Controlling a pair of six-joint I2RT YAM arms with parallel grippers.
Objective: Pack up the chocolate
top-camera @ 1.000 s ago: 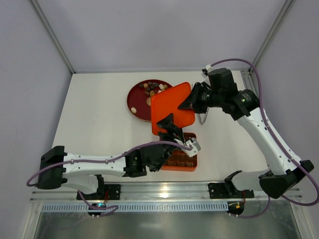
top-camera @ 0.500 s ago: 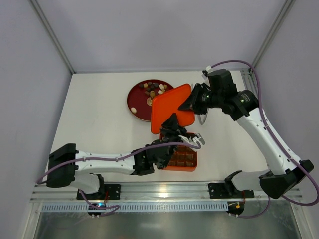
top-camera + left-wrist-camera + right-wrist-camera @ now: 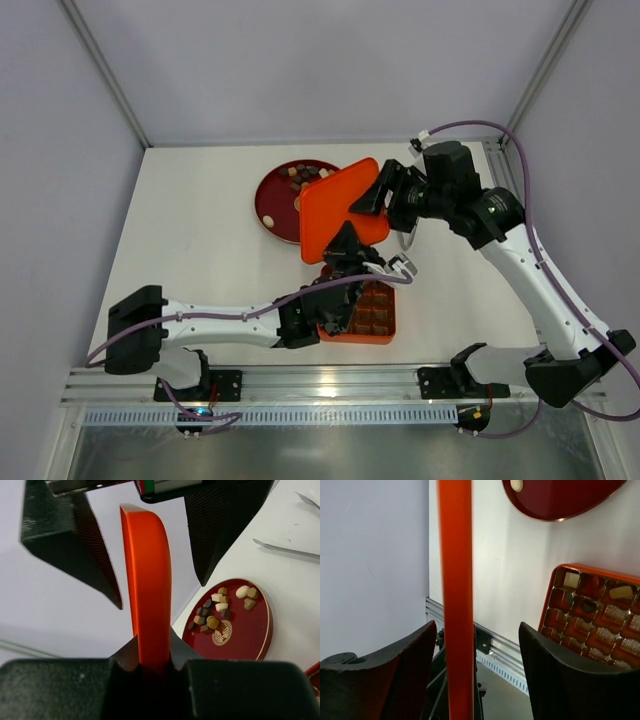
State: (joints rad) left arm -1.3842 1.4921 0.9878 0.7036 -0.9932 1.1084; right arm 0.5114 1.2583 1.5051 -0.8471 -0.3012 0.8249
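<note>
- The left gripper point(image 3: 150, 666) pinches the near edge of the orange lid point(image 3: 335, 215); in the left wrist view its two black fingers are pressed against both faces of the lid, which stands edge-on.
- The right gripper point(image 3: 372, 195) is at the lid's far right corner. Its fingers point(image 3: 385, 675) are spread, one on each side of the lid, with a visible gap on at least one side (the right wrist view shows white table between the lid and the right-hand finger).
- The lid is tilted above the table point(image 3: 190, 230), overlapping part of the dark red plate point(image 3: 272, 205) and the far edge of the orange gridded box point(image 3: 375, 315).
- The chocolate point(image 3: 220, 605) lies mostly in a loose cluster on the far side of the plate: brown, dark and cream pieces, with one cream piece apart near the rim.
- A few pieces sit in compartments of the box, seen in the right wrist view; several other compartments there look unfilled.
- Metal tweezers point(image 3: 287, 552) lie on the table to the right of the plate.
</note>
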